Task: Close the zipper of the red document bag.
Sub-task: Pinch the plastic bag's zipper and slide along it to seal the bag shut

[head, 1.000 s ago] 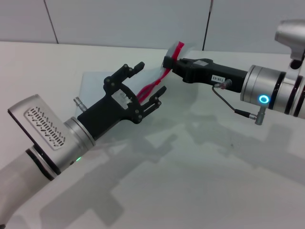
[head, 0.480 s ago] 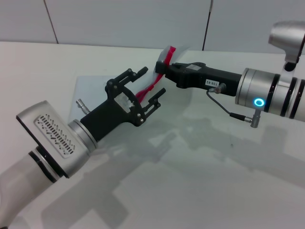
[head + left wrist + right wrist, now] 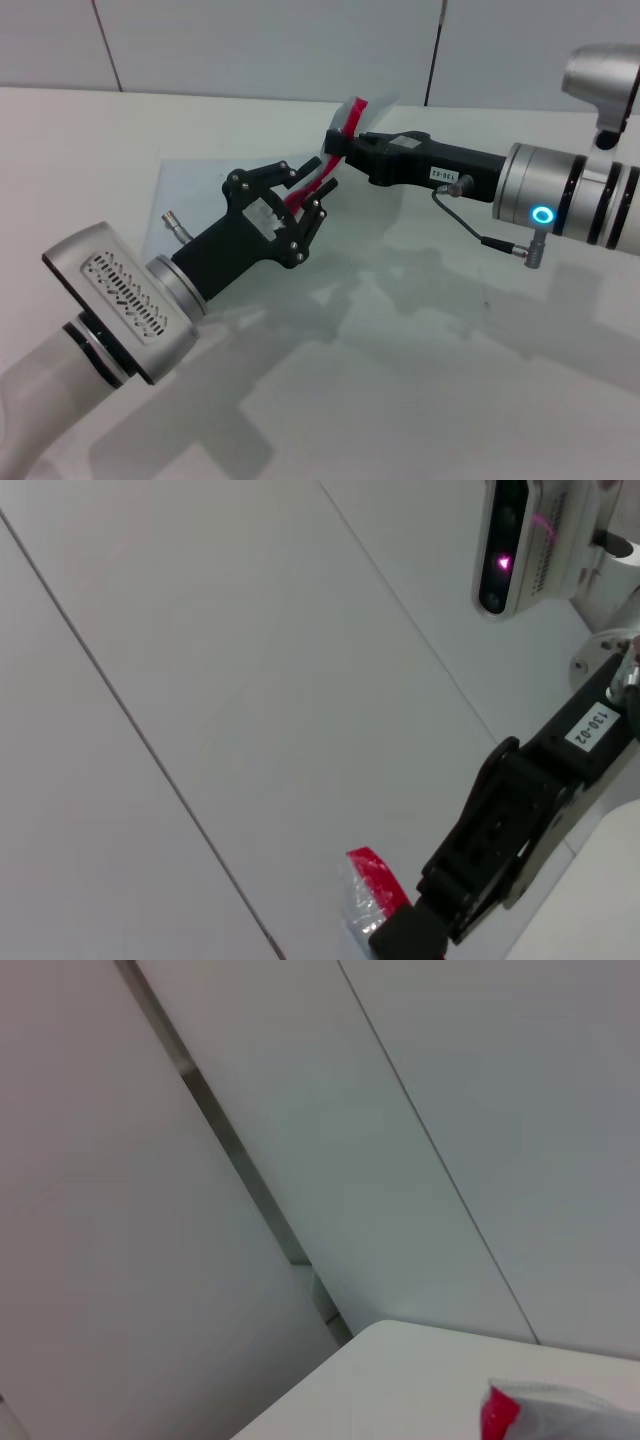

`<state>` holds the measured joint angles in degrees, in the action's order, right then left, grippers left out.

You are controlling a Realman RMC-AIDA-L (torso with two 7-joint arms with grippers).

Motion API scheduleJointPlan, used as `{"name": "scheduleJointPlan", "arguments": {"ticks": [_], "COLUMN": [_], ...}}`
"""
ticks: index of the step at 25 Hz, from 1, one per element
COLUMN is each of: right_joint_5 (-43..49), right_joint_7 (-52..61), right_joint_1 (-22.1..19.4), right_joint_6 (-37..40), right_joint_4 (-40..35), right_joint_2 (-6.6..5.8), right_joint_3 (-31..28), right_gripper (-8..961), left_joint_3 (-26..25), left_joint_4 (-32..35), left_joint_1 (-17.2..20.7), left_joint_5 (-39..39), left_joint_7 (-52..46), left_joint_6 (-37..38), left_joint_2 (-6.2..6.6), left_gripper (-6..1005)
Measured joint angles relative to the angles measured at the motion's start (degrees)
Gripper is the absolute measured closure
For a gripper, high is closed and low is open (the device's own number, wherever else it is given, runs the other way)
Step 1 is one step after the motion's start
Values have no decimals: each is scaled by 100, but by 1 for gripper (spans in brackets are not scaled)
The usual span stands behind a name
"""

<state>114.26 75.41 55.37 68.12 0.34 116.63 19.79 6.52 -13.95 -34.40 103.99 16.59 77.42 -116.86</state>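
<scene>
White tabletop (image 3: pixel 420 380) and pale wall panels surround the flat translucent blue-grey plastic document bag (image 3: pixel 190 195), mostly hidden behind the arms. Its bright red zipper (image 3: pixel 322 180) edge rises off the table. The right gripper (image 3: pixel 335 143) pinches the raised end. The left gripper (image 3: pixel 313 185) has narrowed around the strip; whether it touches is hard to tell.

The blue-grey document bag (image 3: pixel 200 190) looks like thin, see-through plastic, smooth and a bit shiny. Its zipper (image 3: pixel 325 175) is a bright red strip with a silvery, crinkly band. Both pincers, left (image 3: pixel 308 190) and right (image 3: pixel 340 145), are matt black plastic. The table (image 3: pixel 420 380) is smooth, white and slightly glossy.
</scene>
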Motion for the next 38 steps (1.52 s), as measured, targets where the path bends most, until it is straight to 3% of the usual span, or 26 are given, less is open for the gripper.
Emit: {"name": "scheduleJointPlan", "arguments": {"ticks": [2, 20, 25, 33, 38], "right_joint_5": [0, -39, -49, -54, -53], "right_joint_7": [0, -82, -74, 172, 202], "right_joint_1": [0, -98, -445, -1360, -1625], "right_joint_6": [-1, 0, 37, 78, 57], "right_joint_4": [4, -24, -260, -1053, -1220], "right_joint_2": [0, 0, -30, -53, -67], "right_joint_3": [9, -2, -355, -1245, -1561], "right_gripper": [942, 942, 942, 942, 942], "left_joint_3": [-4, -60, -56, -55, -50], "left_joint_4": [-33, -242, -241, -239, -231], "left_joint_1": [5, 67, 116, 164, 195], "left_joint_5": [-65, -206, -205, -204, -204], "left_joint_7": [79, 515, 517, 520, 521], "left_joint_6": [-43, -149, -149, -148, -148], "left_joint_2": [-1, -4, 1, 11, 14], "left_gripper": [771, 913, 914, 914, 913]}}
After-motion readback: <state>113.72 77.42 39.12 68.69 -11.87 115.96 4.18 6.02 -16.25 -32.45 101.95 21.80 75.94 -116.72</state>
